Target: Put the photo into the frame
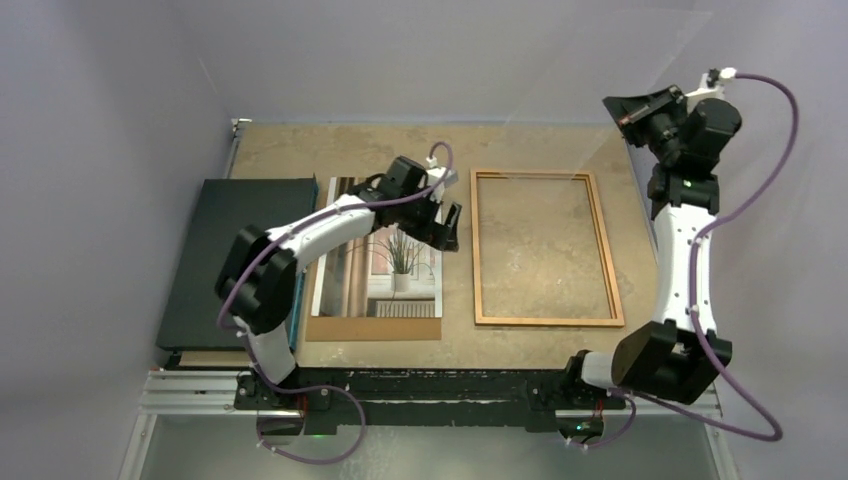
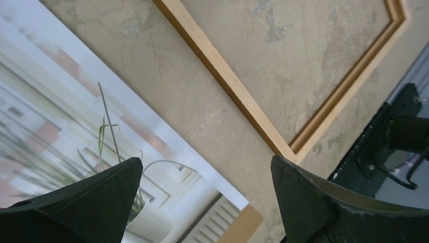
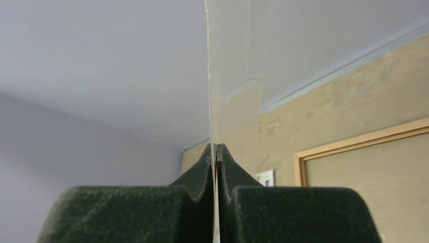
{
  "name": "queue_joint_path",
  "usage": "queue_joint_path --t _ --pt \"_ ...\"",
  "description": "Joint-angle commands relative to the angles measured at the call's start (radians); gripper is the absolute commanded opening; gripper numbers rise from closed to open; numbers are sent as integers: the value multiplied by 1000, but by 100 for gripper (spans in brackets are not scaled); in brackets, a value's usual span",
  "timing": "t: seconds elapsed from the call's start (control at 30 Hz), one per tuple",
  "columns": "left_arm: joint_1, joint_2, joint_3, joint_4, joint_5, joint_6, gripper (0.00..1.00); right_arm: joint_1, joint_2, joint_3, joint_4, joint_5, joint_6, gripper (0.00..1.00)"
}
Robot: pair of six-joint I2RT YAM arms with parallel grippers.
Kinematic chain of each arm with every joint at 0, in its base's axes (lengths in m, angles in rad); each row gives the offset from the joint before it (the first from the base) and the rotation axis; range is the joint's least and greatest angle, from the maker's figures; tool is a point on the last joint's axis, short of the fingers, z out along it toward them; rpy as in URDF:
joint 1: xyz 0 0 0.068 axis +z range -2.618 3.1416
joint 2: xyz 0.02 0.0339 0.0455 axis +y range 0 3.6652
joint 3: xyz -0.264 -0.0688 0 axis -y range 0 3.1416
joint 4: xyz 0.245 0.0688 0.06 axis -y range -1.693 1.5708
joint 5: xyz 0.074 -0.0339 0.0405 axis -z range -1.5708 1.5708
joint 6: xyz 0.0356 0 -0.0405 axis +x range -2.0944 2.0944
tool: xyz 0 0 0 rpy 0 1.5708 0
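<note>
Presently, the photo (image 1: 400, 280) lies face up, left of centre on the desk (image 1: 300, 150). It rests on a brown backing board (image 1: 372, 329), which shows as a strip along the photo's near edge. The frame (image 1: 545, 321) lies flat, right of centre, with a band of bare desk between it and the photo; the desk surface shows through its opening. A dark flat box (image 1: 225, 260) sits at the desk's left edge, just beside the backing board.

The left tool (image 1: 442, 230) hangs over the photo's right edge, its fingers spread wide and gripping nothing. From above, the left arm crosses the photo's far half and hides it.

The right tool (image 3: 216, 152) is raised off the desk's far right corner, pressed together on a thin clear sheet (image 3: 227, 50).

The left wrist view adds the photo's corner, a sliver of board beyond it and a corner of the frame, with nothing between the fingers. The right wrist view shows the sheet edge-on. From above the sheet appears only as faint lines, so its full outline is uncertain.
</note>
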Motion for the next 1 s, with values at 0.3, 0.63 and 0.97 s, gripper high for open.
queue_joint_path --t 0.3,0.63,0.97 --pt "-176 396 292 150 -210 -109 93 -85 -142 -51 -32 81 -77 0" --pt "-219 491 369 134 -324 -72 69 -91 -156 -59 -21 60 -71 0" --pt "-245 512 331 116 -453 -24 51 -95 -169 -77 -20 74 -65 0"
